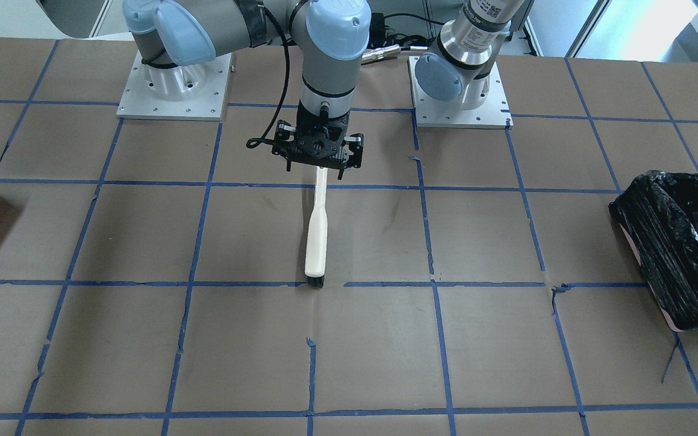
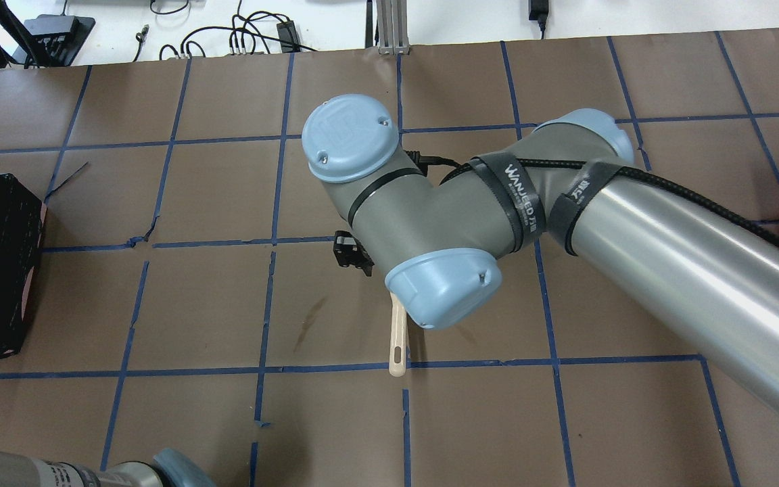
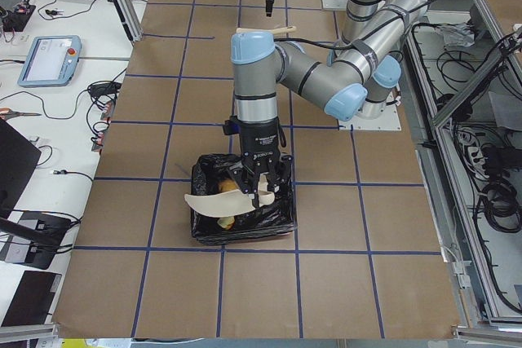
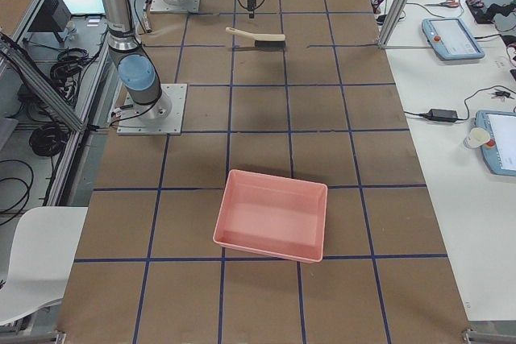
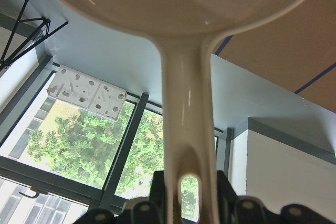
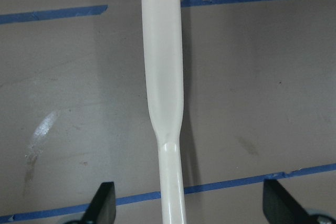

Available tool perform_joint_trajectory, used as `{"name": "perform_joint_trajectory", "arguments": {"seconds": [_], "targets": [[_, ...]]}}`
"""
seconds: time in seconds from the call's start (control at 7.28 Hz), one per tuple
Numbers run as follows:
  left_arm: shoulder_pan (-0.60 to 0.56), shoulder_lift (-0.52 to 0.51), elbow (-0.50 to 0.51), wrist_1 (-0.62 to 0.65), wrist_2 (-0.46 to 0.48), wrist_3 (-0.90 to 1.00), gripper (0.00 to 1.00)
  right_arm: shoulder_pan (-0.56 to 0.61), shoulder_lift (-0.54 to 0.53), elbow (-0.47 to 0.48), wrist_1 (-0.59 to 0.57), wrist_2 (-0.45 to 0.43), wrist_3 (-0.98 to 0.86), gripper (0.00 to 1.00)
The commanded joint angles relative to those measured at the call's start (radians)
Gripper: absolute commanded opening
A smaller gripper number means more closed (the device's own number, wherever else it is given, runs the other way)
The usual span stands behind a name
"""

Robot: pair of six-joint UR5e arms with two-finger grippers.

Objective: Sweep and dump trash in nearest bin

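Clamps dustpan (image 3: 214, 203) handle in left gripper (image 3: 261, 191), tilted directly above bin (image 3: 281, 216). Shows trash (image 3: 227, 221) inside bin, below dustpan. Positions right gripper (image 1: 316, 172) well apart from bin, fingers (image 6: 103, 203) spread either side of brush (image 1: 316, 242) handle, without contact.

overhead/front: opposed, sharing brush (image 1: 316, 233); sides: table (image 1: 143, 339) ends; wrists: close, left seemingly upward

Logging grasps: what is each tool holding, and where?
The left tool holds the dustpan by its handle end; the right tool, open above the brush, holds nothing.
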Motion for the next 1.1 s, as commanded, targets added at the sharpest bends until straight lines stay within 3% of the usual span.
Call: {"name": "perform_joint_trajectory", "arguments": {"seconds": [0.0, 0.69, 0.96], "targets": [[-0.118, 0.007, 0.0, -0.081, -0.004, -0.156, 0.0, -0.039, -0.058, 0.0, 0.062, 0.0, -0.024, 1.0], [-0.34, -0.008, -0.023, -0.301, -0.071, -0.565, 0.0, -0.108, -0.144, 0.015, 0.144, 0.0, -0.073, 1.0], [-0.437, -0.016, -0.06, -0.334, -0.189, -0.751, 0.0, -0.168, -0.174, 0.011, 0.144, 0.003, -0.125, 1.0]]}}
